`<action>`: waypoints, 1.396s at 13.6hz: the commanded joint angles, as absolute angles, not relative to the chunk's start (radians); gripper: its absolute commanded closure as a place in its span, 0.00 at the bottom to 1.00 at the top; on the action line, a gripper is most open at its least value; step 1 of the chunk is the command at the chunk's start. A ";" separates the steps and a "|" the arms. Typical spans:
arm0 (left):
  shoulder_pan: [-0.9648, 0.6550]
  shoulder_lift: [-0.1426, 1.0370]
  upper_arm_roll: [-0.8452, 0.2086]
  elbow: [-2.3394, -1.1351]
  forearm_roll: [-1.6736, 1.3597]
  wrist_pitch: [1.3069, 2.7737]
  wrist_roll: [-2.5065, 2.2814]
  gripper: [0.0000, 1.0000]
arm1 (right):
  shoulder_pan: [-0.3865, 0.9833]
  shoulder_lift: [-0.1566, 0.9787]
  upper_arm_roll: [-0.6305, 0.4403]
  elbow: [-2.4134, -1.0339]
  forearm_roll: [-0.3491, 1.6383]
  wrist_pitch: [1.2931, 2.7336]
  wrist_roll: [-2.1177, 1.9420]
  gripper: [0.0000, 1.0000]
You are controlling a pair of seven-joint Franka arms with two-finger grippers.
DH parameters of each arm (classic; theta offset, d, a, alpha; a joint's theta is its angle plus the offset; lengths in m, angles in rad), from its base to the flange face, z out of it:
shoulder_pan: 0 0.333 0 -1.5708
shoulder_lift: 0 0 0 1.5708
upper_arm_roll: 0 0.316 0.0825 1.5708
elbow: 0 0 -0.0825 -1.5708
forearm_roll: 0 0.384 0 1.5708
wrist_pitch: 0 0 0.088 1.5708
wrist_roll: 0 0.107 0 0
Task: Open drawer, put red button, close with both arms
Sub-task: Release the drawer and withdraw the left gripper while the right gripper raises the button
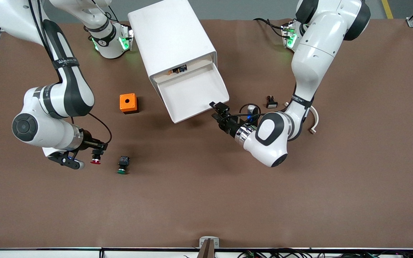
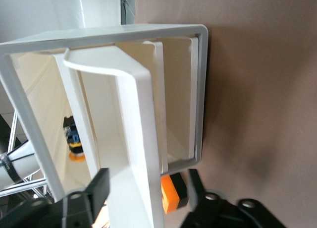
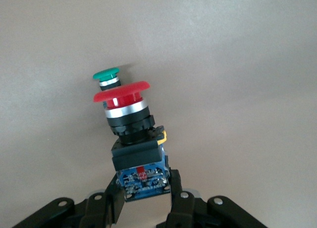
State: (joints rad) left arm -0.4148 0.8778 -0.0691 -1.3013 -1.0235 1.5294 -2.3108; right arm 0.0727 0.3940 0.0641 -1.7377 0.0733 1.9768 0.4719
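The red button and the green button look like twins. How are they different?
The red button has a red cap; the green button has a green one. The red button is gripped by the right gripper, while the green button sits on the table beside it, touched by nothing. Both share the same round cap and black body.

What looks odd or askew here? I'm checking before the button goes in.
Only the cabinet looks askew, standing at an angle with its drawer pulled open. Nothing is spilled or damaged.
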 commanded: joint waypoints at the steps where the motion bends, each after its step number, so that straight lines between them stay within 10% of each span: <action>1: -0.350 0.842 -0.069 -1.302 -1.035 1.508 -2.303 0.01 | 0.095 0.364 0.061 -1.715 0.066 1.925 0.561 1.00; 19: -0.204 0.729 -0.063 -1.272 -0.577 1.364 -2.204 0.01 | 0.207 0.247 0.066 -1.724 0.069 1.862 0.960 1.00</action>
